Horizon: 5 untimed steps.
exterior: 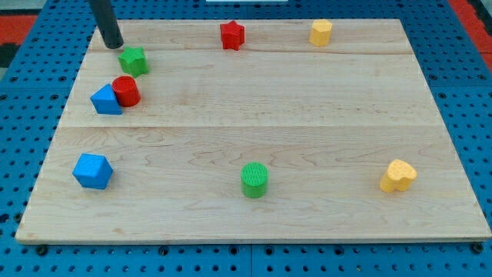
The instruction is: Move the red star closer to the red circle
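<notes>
While moving at the counter's [231, 223] upper left, just above the green star [133, 60], my tip [115, 44] touches nothing; no jaws on this rig. Red star [231, 35] sits at top centre, well apart from the red circle [125, 91] beside the blue block [105, 101]. Approach step, by judgement: next, circle to the star's right side, then push leftward and down.

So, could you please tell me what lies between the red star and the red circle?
In the camera view, only bare board lies between the red star and the red circle; the green star sits just beside that line.
</notes>
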Available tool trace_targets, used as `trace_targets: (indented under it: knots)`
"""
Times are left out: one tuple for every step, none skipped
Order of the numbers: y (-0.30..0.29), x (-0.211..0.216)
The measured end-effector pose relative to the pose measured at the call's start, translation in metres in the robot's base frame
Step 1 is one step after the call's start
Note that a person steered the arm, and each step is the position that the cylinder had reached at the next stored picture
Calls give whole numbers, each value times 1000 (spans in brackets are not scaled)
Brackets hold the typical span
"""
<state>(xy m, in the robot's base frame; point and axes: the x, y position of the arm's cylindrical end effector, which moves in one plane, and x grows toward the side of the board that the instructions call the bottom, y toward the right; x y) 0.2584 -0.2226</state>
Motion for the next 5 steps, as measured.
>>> trace_targets:
  knots:
    - [35,9]
    - [35,37]
    - [34,57]
    - [48,62]
    - [124,62]
